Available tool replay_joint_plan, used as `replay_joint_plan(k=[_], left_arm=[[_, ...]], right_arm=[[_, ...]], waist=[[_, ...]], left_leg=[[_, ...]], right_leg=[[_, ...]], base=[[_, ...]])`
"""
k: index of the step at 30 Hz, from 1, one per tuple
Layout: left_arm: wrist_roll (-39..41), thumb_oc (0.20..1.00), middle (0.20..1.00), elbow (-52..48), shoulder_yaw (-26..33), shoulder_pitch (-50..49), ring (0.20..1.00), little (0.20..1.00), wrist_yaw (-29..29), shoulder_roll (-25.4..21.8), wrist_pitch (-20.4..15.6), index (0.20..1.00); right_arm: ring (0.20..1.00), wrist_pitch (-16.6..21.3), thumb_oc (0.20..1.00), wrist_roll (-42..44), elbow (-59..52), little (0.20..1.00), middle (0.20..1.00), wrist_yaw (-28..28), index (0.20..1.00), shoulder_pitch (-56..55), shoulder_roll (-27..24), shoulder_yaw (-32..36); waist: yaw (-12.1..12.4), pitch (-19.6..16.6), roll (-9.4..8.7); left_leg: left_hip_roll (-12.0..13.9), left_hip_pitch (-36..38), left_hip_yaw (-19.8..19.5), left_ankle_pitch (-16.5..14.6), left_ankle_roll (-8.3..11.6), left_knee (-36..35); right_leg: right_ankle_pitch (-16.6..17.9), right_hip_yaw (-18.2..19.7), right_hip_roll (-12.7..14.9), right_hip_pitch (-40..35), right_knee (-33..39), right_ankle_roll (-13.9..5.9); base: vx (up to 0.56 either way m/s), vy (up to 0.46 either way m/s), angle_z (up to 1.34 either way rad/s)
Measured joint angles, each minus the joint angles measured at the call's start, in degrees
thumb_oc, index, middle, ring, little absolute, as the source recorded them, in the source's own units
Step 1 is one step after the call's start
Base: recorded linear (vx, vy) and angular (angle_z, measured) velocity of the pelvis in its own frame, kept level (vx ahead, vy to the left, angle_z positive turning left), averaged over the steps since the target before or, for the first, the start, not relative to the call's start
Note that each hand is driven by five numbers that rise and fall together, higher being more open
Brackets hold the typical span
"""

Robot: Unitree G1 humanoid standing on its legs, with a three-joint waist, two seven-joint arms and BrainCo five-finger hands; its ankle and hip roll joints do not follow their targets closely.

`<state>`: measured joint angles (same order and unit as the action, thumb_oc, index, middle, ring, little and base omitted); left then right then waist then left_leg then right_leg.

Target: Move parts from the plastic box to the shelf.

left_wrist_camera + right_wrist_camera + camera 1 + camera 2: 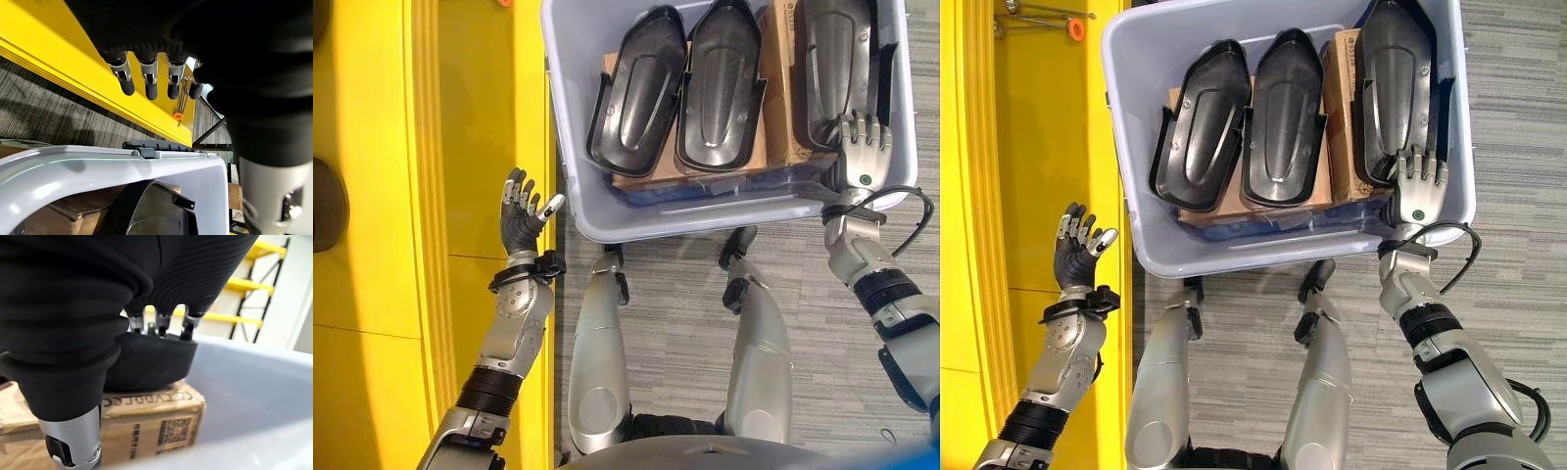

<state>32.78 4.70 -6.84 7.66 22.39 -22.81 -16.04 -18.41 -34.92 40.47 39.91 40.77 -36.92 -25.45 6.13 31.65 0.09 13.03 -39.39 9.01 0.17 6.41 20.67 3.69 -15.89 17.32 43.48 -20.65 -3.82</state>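
1. Where the plastic box (607, 220) sits on the grey floor in front of the robot, three black moulded parts lie in it side by side on cardboard boxes (1344, 108).
2. The right hand (1417, 186) lies on the near end of the right-most part (1393, 88), its fingers laid down over the edge of the part; whether they grip it or merely rest on it I cannot tell (the right wrist view shows only the finger roots against the black shell).
3. The left hand (522, 213) is raised over the yellow shelf (460, 147), just beside the box's left wall and well apart from the parts, fingers loosely spread and holding nothing.
4. The middle part (720, 88) and the left part (636, 93) lie untouched.
5. The left wrist view adds the box's latch (146, 152) on its rim, and an orange-tipped rod (182, 100) on the shelf.
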Motion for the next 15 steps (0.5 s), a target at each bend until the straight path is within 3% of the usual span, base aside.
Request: replay_joint_plan(k=[4, 8, 11, 15], left_arm=[[0.36, 1.0, 1.0, 0.12, 0.01, 0.14, 1.0, 1.0, -0.57, 0.0, -0.52, 1.0], [0.4, 1.0, 1.0, 0.1, 0.05, 0.14, 1.0, 1.0, -1.4, -0.14, -0.59, 1.0], [0.46, 1.0, 1.0, -0.17, 0.32, -0.3, 1.0, 1.0, -1.34, -0.09, -0.59, 1.0], [0.52, 1.0, 1.0, -1.49, 1.4, -0.39, 1.0, 1.0, -1.79, 0.86, -0.49, 1.0]], right_arm=[[1.0, 1.73, 1.0, 2.08, -0.01, 1.0, 1.0, 0.67, 1.0, 0.1, -0.28, 0.19], [1.0, 5.94, 1.0, 7.81, -0.31, 1.0, 1.0, 0.7, 1.0, -0.06, -0.13, 3.11], [1.0, 7.02, 1.0, 8.73, -6.58, 1.0, 1.0, -1.96, 1.0, -3.17, -0.09, 6.41], [1.0, 5.99, 1.0, 8.04, -12.7, 1.0, 1.0, -7.84, 1.0, -5.68, 0.75, 5.31]], waist=[[-0.53, -0.06, 0.02], [-0.77, -0.19, 0.12], [-0.73, -0.59, 0.95], [-1.15, -0.61, 1.13]], left_leg=[[-0.01, -0.8, -0.08, -0.41, -0.3, 1.08], [-0.11, -0.83, 0.13, -0.89, -0.34, 1.72], [-0.08, -1.38, 0.23, -1.19, -0.69, 2.59], [0.2, -1.17, 0.57, -1.61, -0.78, 3.02]], right_leg=[[0.0, 0.0, 0.16, 0.33, -0.2, 0.01], [0.01, 0.37, 0.29, 0.45, -0.29, 0.01], [0.07, 0.89, 0.01, 1.11, -0.51, 0.11], [0.03, 0.97, -0.17, 1.17, -1.64, 1.03]], base=[[0.0, 0.0, 0.0], [0.0, 0.03, -0.03], [0.01, 0.036, -0.04], [0.0, 0.007, -0.01]])
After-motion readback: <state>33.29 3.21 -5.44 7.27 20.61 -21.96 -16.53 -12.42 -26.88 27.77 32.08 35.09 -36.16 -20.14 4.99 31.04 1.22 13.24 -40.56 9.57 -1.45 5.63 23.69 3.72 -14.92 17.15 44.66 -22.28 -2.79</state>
